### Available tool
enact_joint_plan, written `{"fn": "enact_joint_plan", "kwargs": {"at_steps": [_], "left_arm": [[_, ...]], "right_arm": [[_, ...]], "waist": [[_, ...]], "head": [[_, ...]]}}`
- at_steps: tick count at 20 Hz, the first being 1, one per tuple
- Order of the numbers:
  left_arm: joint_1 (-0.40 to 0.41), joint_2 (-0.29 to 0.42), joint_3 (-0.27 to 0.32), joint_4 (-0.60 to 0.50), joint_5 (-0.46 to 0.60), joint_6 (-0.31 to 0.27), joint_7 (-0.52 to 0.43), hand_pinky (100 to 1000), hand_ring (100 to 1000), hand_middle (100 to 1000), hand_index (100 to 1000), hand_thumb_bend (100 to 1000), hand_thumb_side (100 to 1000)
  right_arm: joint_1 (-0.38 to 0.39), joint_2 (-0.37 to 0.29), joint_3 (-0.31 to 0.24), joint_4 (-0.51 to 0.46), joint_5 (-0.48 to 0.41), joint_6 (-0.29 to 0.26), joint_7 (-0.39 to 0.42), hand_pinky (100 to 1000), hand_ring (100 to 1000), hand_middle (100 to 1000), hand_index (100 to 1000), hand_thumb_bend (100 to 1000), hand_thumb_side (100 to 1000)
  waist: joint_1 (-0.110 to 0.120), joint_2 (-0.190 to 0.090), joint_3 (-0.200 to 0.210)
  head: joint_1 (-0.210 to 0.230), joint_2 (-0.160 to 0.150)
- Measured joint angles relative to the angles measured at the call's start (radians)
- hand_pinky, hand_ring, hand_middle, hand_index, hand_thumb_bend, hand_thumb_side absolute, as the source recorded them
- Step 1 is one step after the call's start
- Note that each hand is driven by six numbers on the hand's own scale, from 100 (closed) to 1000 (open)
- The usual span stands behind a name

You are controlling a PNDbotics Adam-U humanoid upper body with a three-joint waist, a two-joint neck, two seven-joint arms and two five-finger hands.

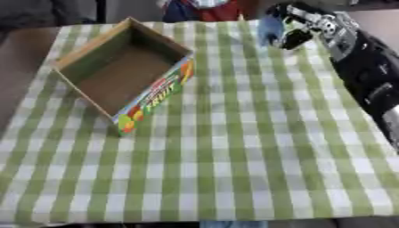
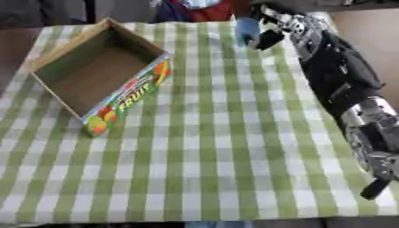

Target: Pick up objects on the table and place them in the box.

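right hand (image 1: 290, 32) curls round a blue object (image 1: 270, 29) at the far edge, lifting it | fruit box (image 1: 117, 71) sits open-topped, ready; left hand unseen

Only readable text I get: "FRUIT" in yellow-white letters on the printed long side of the cardboard box (image 2: 128, 97), left-centre of the frame, running up the slanted panel among fruit pictures. Smaller print beside it I can't make out. Nothing else lettered.
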Motion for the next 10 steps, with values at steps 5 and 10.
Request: {"fn": "enact_joint_plan", "kwargs": {"at_steps": [5,10], "left_arm": [[0.0,-0.001,-0.001,0.0,0.001,0.0,-0.004,636,694,636,846,121,694],[0.0,-0.003,-0.007,0.0,0.005,0.001,-0.008,636,694,636,845,122,693]], "right_arm": [[-0.038,0.046,0.058,-0.151,-0.043,-0.052,0.04,851,826,458,922,100,100],[-0.054,0.126,0.115,-0.229,-0.069,-0.073,0.118,855,828,460,921,100,100]], "waist": [[0.0,-0.009,0.012],[0.001,-0.011,0.039]], "head": [[-0.004,0.0],[-0.018,0.0]]}}
